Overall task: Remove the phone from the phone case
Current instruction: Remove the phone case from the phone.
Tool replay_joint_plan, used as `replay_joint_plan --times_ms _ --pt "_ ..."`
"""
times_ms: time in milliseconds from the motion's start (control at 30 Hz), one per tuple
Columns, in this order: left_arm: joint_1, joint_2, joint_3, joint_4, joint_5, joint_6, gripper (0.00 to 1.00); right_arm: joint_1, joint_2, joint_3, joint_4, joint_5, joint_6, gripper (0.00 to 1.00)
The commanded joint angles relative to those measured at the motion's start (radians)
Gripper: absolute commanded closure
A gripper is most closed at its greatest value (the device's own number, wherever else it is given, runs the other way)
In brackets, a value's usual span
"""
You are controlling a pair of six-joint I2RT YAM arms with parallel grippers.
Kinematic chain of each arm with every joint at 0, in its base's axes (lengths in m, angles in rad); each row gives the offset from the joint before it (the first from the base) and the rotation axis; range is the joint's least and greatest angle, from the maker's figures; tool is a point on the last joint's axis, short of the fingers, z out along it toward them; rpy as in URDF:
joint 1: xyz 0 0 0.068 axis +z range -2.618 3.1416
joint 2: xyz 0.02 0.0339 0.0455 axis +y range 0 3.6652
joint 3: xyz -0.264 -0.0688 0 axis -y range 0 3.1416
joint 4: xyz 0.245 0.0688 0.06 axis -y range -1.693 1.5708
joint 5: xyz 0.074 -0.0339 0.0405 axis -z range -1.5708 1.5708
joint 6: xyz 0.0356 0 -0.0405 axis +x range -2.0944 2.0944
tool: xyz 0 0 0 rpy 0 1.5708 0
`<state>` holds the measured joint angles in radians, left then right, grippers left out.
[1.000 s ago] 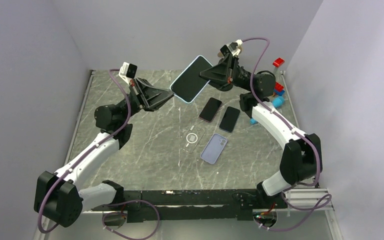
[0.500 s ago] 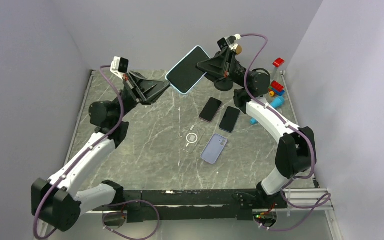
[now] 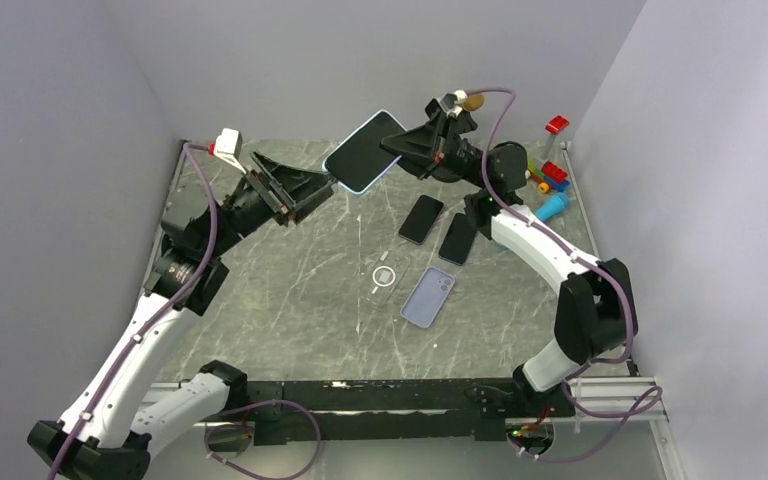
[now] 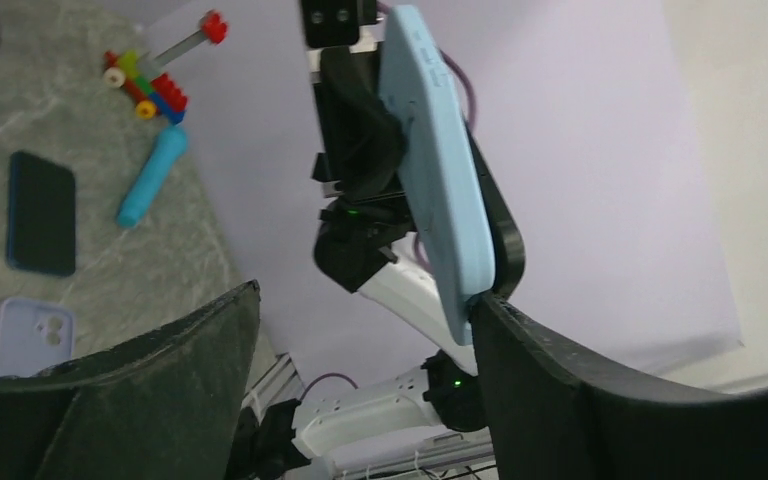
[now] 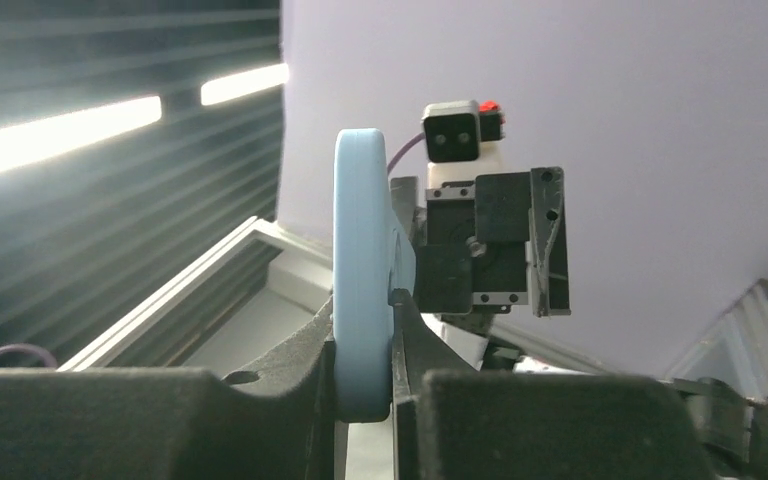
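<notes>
The phone [image 3: 363, 151], dark screen up, sits in its light blue phone case [image 4: 430, 170] and is held in the air over the table's far side. My right gripper [image 3: 401, 149] is shut on its right edge; in the right wrist view the case [image 5: 360, 280] stands edge-on, pinched between the two fingers of that gripper [image 5: 365, 305]. My left gripper [image 3: 318, 192] is open at the phone's lower left corner. In the left wrist view the case's corner lies right at one fingertip of the left gripper [image 4: 365, 300], and the other finger stands well apart.
On the marble table [image 3: 290, 290] lie two dark phones [image 3: 421, 218] [image 3: 458, 238], a lilac cased phone [image 3: 428, 297] and a clear case with a ring [image 3: 384, 275]. Toy bricks [image 3: 550, 175], a blue cylinder [image 3: 552, 207] and a red piece [image 3: 557, 125] sit at the far right wall.
My left gripper, shut at the phone's corner before, has opened, and that arm has sunk a little. The right gripper has carried the phone leftward.
</notes>
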<state>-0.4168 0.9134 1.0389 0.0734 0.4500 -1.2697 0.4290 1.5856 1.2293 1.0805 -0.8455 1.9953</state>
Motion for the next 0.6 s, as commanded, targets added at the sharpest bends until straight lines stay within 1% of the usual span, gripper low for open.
replay_joint_plan --times_ms 0,33,67,133,167,200,267,333,400,467,567 --pt "-0.011 0.006 -0.013 -0.276 0.035 0.142 0.15 0.039 -0.126 -0.01 -0.083 0.154 -0.07 1.0" --pt "-0.011 -0.004 -0.021 -0.252 0.044 0.138 0.13 0.038 -0.134 -0.011 -0.128 0.156 -0.101 1.0" --pt "-0.012 -0.013 -0.032 -0.232 0.054 0.13 0.15 0.039 -0.142 -0.01 -0.177 0.159 -0.14 1.0" --pt "-0.017 -0.036 -0.072 -0.148 0.074 0.098 0.21 0.038 -0.151 0.003 -0.266 0.156 -0.214 1.0" --pt "-0.018 -0.045 -0.1 -0.097 0.083 0.073 0.26 0.04 -0.155 0.004 -0.3 0.162 -0.248 1.0" --pt "-0.02 -0.055 -0.122 -0.046 0.091 0.038 0.3 0.04 -0.155 -0.007 -0.304 0.171 -0.246 1.0" --pt "-0.024 -0.066 -0.158 0.042 0.109 -0.001 0.3 0.042 -0.146 -0.036 -0.251 0.183 -0.216 1.0" --pt "-0.039 -0.067 -0.16 0.069 0.118 -0.006 0.29 0.044 -0.143 -0.05 -0.253 0.186 -0.218 1.0" --pt "-0.059 -0.054 -0.133 0.041 0.123 0.013 0.26 0.049 -0.146 -0.044 -0.291 0.185 -0.249 1.0" --pt "-0.078 -0.046 -0.112 0.004 0.118 0.026 0.24 0.054 -0.155 -0.029 -0.364 0.185 -0.296 1.0" --pt "-0.102 -0.065 -0.13 0.039 0.093 0.023 0.11 0.052 -0.178 -0.023 -0.445 0.199 -0.361 1.0"
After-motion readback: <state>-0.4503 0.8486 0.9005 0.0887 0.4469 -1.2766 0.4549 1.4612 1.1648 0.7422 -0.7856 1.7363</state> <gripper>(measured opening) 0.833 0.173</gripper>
